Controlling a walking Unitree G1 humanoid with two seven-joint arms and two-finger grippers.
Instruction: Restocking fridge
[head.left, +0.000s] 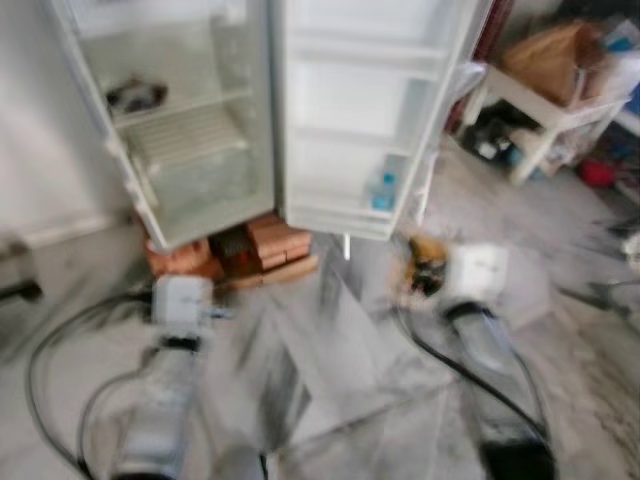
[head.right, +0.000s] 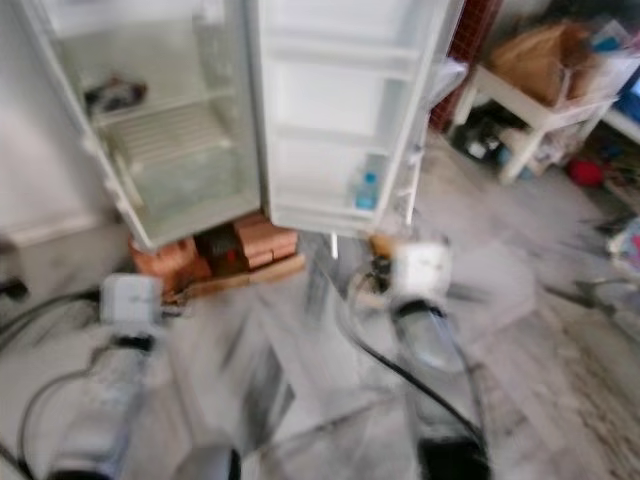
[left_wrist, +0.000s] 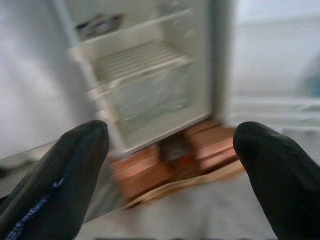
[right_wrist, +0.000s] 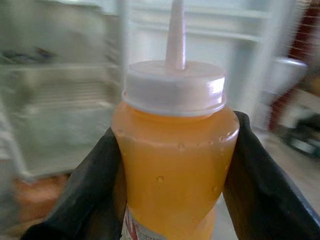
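From the head views, blurred, a white fridge stands open on a stack of red bricks, which sit on the pale grey floor. Its door is swung wide, with a small blue-capped bottle on the lowest door shelf. A dark item lies on an upper shelf inside. To the right, a white shelving unit carries a brown cardboard box, with clutter beneath it. Black cables trail over the floor beside the two silver arms.

In the left wrist view, the left gripper points at the fridge's lower shelves and the bricks; its black fingers are spread wide with nothing between them.

In the right wrist view, the right gripper is clamped on an orange sauce bottle with a white nozzle cap, held upright in front of the open fridge, a finger pressed to each side.
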